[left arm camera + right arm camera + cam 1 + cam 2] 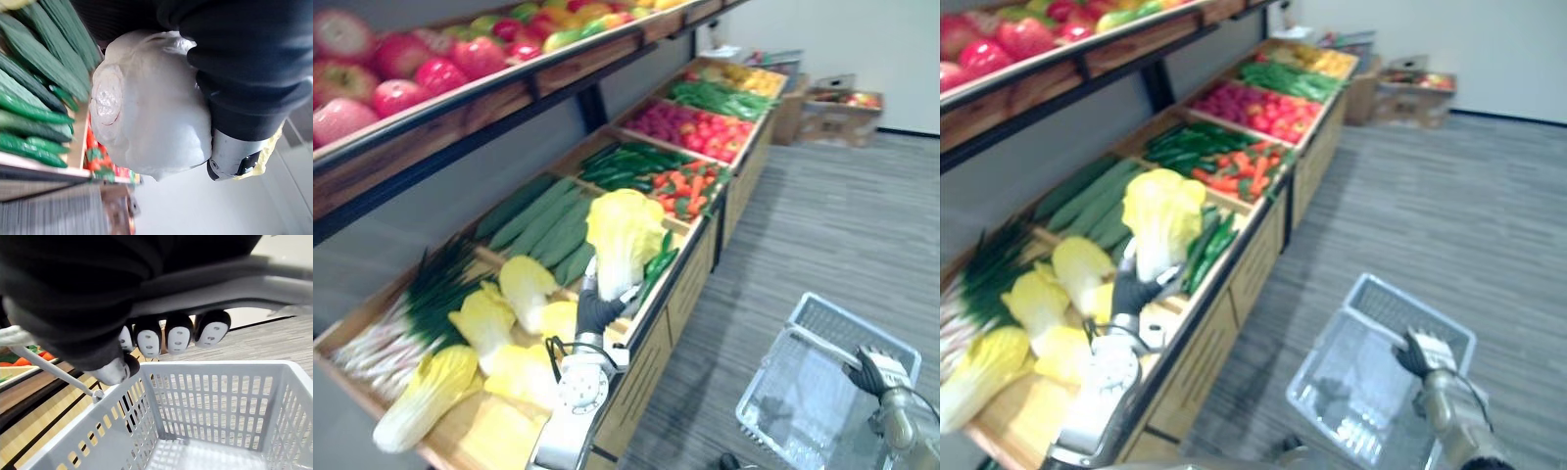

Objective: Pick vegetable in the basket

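Note:
A pale yellow napa cabbage [624, 238] is held up above the front edge of the produce shelf, with my left hand [598, 308] shut round its white base [146, 112]. To the right and lower down hangs a grey plastic basket [822, 387], nothing visible inside it. My right hand [873, 371] is curled round the basket's handle [254, 281], the fingers [178, 335] wrapped over the bar.
More napa cabbages [489, 338] and green onions [416, 308] lie in the near bin, cucumbers [543, 225] beside them. Further bins hold peppers, carrots and red vegetables [695, 125]. An upper shelf carries apples [401, 69]. Boxes [837, 108] stand on the grey floor by the wall.

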Robot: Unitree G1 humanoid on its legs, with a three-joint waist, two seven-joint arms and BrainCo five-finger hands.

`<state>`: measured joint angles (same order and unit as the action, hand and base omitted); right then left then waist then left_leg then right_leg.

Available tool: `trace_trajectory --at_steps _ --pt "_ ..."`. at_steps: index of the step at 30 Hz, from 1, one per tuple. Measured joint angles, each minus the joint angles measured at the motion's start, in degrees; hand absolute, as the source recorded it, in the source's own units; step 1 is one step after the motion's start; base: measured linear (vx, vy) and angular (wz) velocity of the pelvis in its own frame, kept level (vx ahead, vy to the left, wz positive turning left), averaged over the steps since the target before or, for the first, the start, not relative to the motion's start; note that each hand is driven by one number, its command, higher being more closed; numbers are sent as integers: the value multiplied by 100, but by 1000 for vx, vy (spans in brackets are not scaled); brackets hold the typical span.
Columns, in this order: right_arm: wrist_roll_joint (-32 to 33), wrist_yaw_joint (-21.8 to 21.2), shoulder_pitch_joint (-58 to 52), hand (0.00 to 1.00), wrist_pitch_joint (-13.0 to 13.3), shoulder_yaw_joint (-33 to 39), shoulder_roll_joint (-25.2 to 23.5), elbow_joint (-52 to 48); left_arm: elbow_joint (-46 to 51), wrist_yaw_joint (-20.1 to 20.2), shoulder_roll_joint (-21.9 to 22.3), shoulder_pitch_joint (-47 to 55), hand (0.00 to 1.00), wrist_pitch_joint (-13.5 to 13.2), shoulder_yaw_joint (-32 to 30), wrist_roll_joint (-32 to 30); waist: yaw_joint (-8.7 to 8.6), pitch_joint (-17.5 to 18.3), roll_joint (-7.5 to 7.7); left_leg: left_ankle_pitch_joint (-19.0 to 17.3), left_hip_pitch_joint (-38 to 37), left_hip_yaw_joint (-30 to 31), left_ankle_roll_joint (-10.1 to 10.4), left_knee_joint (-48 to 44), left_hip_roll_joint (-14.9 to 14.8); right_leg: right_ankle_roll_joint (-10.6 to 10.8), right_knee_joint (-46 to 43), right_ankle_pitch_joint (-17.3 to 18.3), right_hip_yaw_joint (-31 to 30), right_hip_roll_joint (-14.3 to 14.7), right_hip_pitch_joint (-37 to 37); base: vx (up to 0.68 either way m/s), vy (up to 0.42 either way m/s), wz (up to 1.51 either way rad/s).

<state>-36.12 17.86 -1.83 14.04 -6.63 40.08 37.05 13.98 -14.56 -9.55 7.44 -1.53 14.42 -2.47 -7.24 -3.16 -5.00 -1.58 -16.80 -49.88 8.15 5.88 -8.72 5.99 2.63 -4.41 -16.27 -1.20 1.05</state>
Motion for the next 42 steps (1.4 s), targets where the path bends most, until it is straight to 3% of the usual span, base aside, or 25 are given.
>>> trace_trajectory --at_steps 3,10,13,15,22,26,36,42 --pt "154 -348 115 100 26 -213 238 -209 -8 463 -196 -1 100 -84 112 39 -11 -2 -21 -62 -121 -325 78 -5 34 72 61 -48 -290 44 41 -91 -6 -67" --pt "767 -1307 297 100 39 -807 688 -762 -440 2085 -1736 -61 100 -227 818 1206 -37 -8 -17 -134 -404 -1116 185 -34 96 104 279 -314 -947 182 48 -20 -19 -55" --pt "1022 -1725 292 100 39 -1043 702 -933 -497 2580 -2020 -223 100 -279 1184 1497 -40 -19 -2 -160 -470 -1246 216 -83 72 102 325 -401 -1059 225 -21 25 -38 -26" --pt "1210 -1968 294 100 42 -1221 708 -1258 -498 2829 -2118 -539 100 -341 1558 1590 -17 -93 73 -425 -415 -1316 237 -549 -103 105 322 -415 -1139 217 -43 49 -65 -17" --pt "1846 -2233 598 100 132 -1733 735 -1751 -530 3230 -2249 -1365 100 -367 2644 1585 -21 -232 112 -677 -331 -1229 258 -926 -288 114 315 -406 -1089 194 -114 -12 -62 4" --pt "1794 -2254 1033 100 131 -2202 729 -1761 -766 3349 -2255 -1646 100 -468 3043 1575 -16 -277 141 -763 -196 -1067 271 -1063 -322 171 315 -360 -935 111 -91 -54 -64 20" --pt "1582 -2426 1583 100 93 -2551 597 -1751 -1064 3563 -2346 -1978 100 -523 3692 1444 4 -288 160 -919 -39 -885 189 -1407 -429 190 302 -344 -788 21 -98 -28 -56 9" --pt "1591 -2537 1782 100 86 -2553 540 -1726 -1386 3629 -2299 -2020 100 -554 3766 996 2 -337 239 -957 -28 -803 172 -1431 -421 190 288 -343 -742 -6 -120 -31 -50 5"
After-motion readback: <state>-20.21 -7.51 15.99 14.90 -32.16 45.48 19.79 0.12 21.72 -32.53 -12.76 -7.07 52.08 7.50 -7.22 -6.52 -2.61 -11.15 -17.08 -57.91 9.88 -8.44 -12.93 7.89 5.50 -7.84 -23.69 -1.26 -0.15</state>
